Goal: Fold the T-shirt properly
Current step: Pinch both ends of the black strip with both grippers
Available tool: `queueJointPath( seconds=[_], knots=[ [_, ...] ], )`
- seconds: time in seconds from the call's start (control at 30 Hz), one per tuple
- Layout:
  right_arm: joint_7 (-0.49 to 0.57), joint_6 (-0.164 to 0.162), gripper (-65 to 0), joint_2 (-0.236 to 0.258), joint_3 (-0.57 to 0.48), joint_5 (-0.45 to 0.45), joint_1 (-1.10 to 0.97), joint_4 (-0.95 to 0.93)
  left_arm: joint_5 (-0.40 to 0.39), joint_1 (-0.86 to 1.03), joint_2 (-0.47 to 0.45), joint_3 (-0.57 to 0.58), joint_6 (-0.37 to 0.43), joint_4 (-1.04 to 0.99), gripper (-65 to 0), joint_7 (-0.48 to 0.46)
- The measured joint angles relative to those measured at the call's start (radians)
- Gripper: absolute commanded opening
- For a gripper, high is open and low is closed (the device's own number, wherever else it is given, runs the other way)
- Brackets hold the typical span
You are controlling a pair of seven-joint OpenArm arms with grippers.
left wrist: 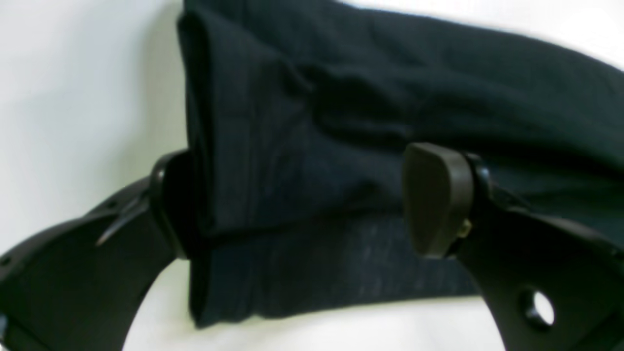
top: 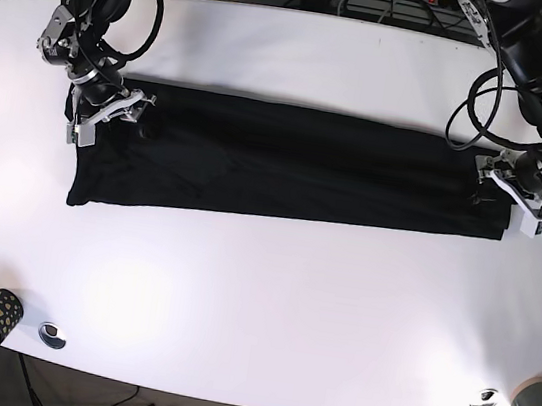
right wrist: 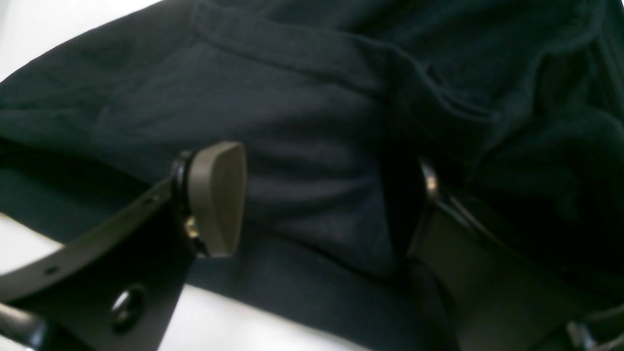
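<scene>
Both fingers of each gripper are visible over the shirt; both wrist views are pretty blurred.

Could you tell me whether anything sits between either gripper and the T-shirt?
Nothing visible does. The left gripper and right gripper each straddle an end of the folded T-shirt, fabric between their open jaws; the white table near it holds nothing else.
</scene>
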Motion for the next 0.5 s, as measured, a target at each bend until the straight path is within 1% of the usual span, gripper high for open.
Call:
queueJointPath(
  seconds=[0.07, 0.17, 0.37, 0.5],
  knots=[
    [0.000, 0.000, -22.7, 0.000, 0.000, 0.000, 0.000, 0.000, 0.000, -0.003, -0.002, -0.001, 0.000, -0.011, -16.7, -0.006],
    [0.000, 0.000, -22.7, 0.000, 0.000, 0.000, 0.000, -0.001, 0.000, -0.003, -0.004, -0.001, 0.000, -0.017, -19.3, -0.011],
    [0.002, 0.000, -22.7, 0.000, 0.000, 0.000, 0.000, -0.001, -0.003, 0.006, -0.004, 0.000, 0.000, -0.005, -19.0, -0.010],
    [0.002, 0.000, -22.7, 0.000, 0.000, 0.000, 0.000, -0.001, 0.014, 0.014, -0.002, 0.000, 0.000, 0.032, -18.9, 0.020]
  ],
)
